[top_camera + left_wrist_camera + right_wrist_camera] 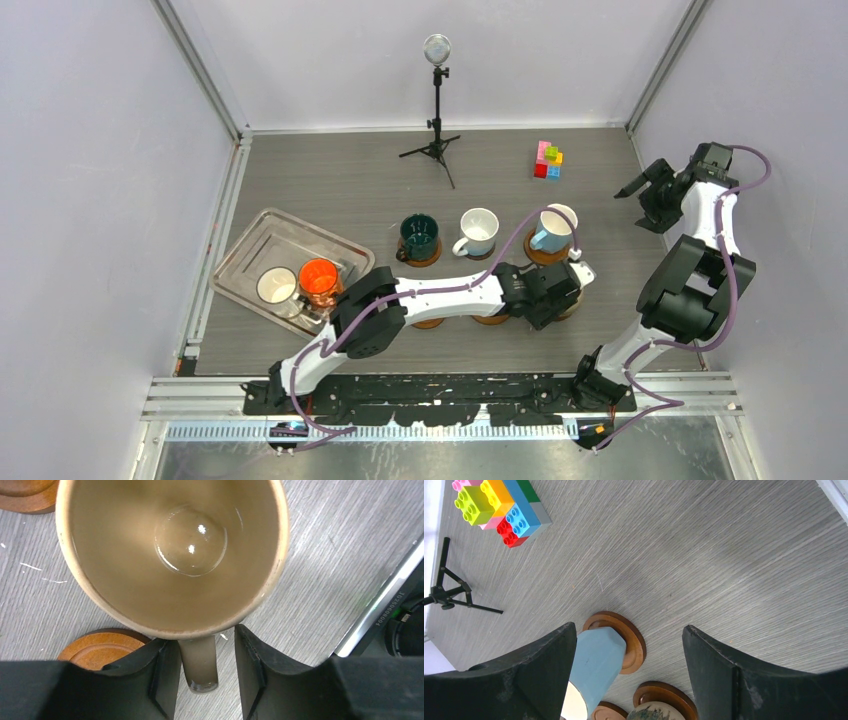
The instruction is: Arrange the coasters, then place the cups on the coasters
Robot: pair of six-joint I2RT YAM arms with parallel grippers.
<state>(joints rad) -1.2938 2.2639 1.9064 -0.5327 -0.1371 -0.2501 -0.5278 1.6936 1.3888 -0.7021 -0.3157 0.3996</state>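
Closest to my left wrist camera, the left gripper (206, 637) straddles the handle (200, 667) of the beige mug (170, 555). Its jaws stand partly apart, and a sliver of table shows between the handle and one finger, so nothing is clamped (the other finger looks close to touching, though I cannot be sure). The mug stands upright and empty, and its body hides whatever lies beneath it. Two brown coasters (97, 647) peek out beside it, one at its near left and one in the top left corner of that feed.

On my overhead view, the left arm lies stretched across the front of the table, its wrist right of centre. Behind it the dark green mug (419, 235), the white mug (479, 230) and the light blue mug (553, 230) stand in a row. Green and blue plainly sit on coasters; under the white one I cannot tell. The orange mug (319, 281) and the dark-rimmed white mug (276, 285) stand in the metal tray (270, 240) at left. The right gripper (629, 630) hangs at the far right with jaws wide, holding nothing.
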